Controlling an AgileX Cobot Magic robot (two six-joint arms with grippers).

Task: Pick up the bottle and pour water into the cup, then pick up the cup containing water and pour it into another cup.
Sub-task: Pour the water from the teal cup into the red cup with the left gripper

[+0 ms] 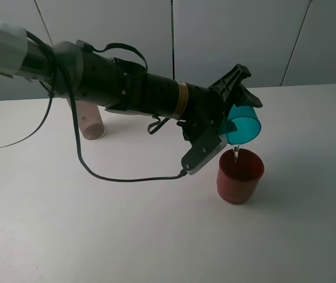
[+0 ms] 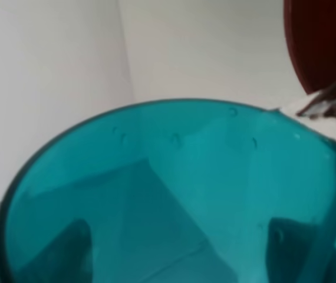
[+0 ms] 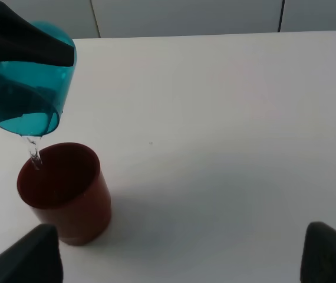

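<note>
My left gripper (image 1: 234,122) reaches across to the right and is shut on the teal cup (image 1: 247,127), which is tipped on its side. A thin stream of water (image 1: 236,154) falls from the cup's rim into the red-brown cup (image 1: 240,175), which stands upright just below. The right wrist view shows the same: the teal cup (image 3: 29,88), the water stream (image 3: 33,152) and the red-brown cup (image 3: 65,191). The teal cup (image 2: 174,194) fills the left wrist view. My right gripper (image 3: 180,265) is open and empty, beside the red-brown cup. The bottle (image 1: 88,122) is mostly hidden behind the left arm.
The white table (image 1: 156,236) runs to a back edge against a pale panelled wall (image 1: 227,35). A black cable (image 1: 115,177) hangs from the left arm onto the table. The red-brown cup's rim (image 2: 324,41) shows in a corner of the left wrist view.
</note>
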